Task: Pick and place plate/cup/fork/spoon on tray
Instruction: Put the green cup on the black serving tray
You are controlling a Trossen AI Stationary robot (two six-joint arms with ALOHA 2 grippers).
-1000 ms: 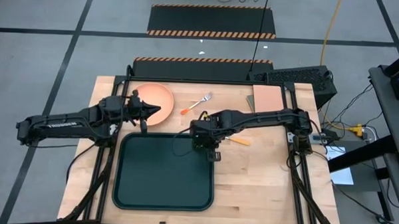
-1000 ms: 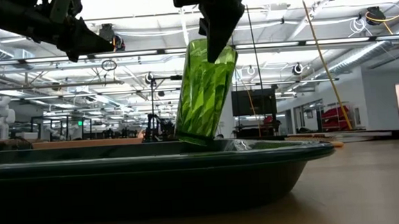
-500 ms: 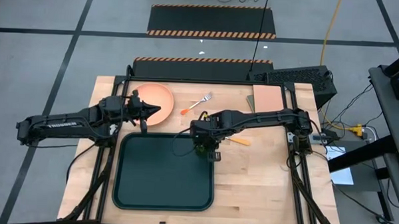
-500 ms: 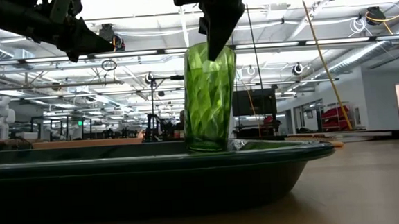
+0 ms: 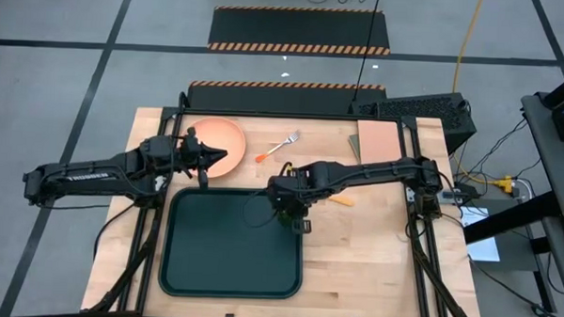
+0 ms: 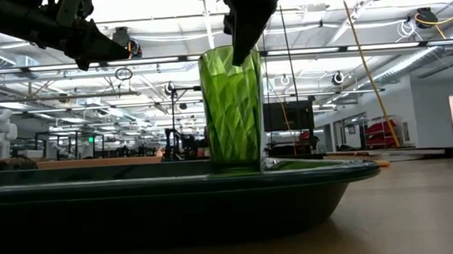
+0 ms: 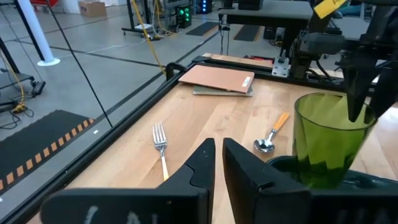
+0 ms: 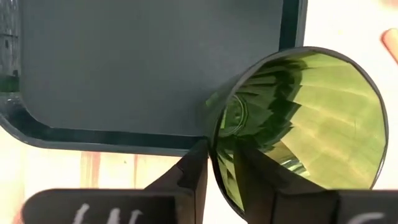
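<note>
**Cup set-down on tray, release under way**

Right gripper (image 6: 246, 43) is opening around the rim of the cup (image 6: 231, 107), one finger inside, one outside the wall. Cup stands upright on the tray (image 5: 231, 260), at the tray's 1 o'clock corner, close to the raised rim. Base looks down on the tray floor in the low view, contact not certain.

To do it well: the robot should confirm the base sits flat, then finish opening the fingers just enough to clear the wall and lift straight up so the inside finger doesn't drag and tip the cup. No sideways pull toward the rim.

Left gripper (image 5: 207, 156) hovers over the plate (image 5: 217, 137) at the tray's 11 o'clock, fingers nearly together, holding nothing. Fork (image 5: 281, 145) and spoon (image 7: 272, 135) lie on the table (image 5: 382, 266), off the tray.
</note>
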